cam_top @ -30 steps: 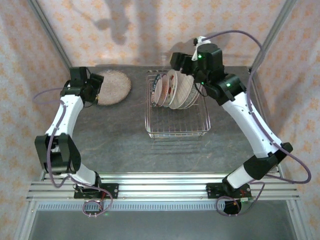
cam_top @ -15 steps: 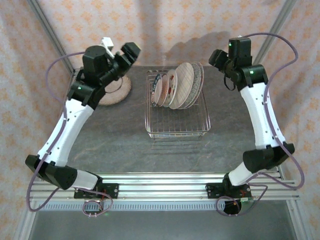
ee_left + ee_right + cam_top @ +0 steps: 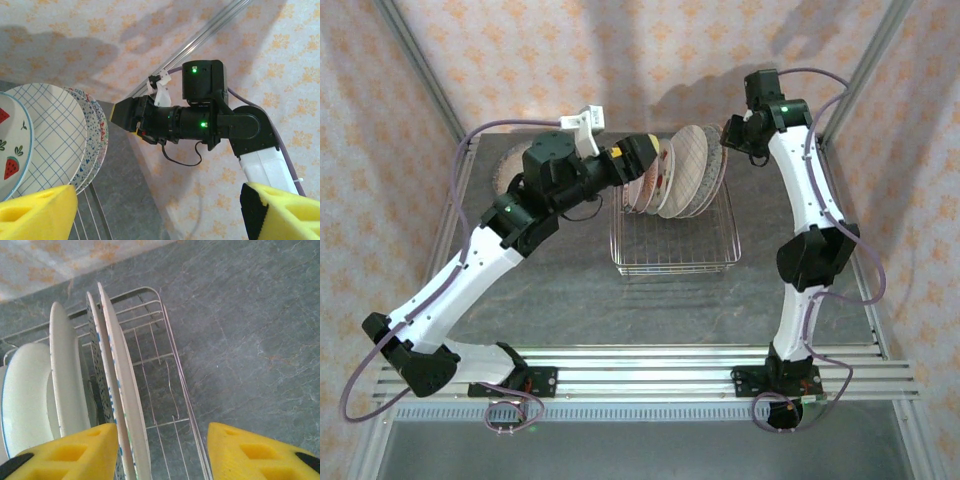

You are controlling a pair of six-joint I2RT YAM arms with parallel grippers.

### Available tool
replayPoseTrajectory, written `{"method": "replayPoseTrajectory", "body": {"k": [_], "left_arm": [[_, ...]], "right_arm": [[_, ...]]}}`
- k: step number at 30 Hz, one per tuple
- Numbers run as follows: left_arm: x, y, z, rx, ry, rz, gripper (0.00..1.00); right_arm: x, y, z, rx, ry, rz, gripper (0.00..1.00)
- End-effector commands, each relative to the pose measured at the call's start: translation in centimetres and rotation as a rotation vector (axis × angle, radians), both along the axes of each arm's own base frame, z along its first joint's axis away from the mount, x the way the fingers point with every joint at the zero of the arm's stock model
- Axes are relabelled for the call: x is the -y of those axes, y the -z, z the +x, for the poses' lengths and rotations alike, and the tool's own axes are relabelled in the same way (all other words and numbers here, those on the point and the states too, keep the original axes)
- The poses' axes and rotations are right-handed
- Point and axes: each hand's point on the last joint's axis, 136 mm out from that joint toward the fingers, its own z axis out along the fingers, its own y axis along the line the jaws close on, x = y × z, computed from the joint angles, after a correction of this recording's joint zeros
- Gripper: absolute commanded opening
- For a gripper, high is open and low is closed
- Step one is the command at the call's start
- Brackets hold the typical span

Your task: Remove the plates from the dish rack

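While the plates (image 3: 65, 375) stand racked, the right end effector (image 3: 162, 442) hovers just above.

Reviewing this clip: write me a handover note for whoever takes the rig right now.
Left gripper: open, empty, by the left end of the plate row.
Right gripper: open, outermost plate rim between its fingers, not clamped.
Plates: several upright in the dish rack; one round woven placemat flat on the table, far left.
Done: no plates yet.
Left: every racked plate.
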Motion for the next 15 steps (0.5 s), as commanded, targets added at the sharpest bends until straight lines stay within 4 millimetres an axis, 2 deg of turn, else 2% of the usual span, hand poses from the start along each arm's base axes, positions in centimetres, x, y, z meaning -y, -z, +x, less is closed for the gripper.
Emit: {"method": "replayPoseTrajectory", "body": {"k": [1,15], "left_arm": [[-0.9,-2.0,-0.4,0.079,-0.024,-0.008,0.84],[-0.6,-2.8,-0.8,0.095,-0.001,-0.026,0.83]], "right_arm": [[0.2,-0.4,-0.3,-0.008,-0.020,-0.005,0.48],[-0.7,1.2,1.3,-0.026,-0.047,0.024,0.39]]}}
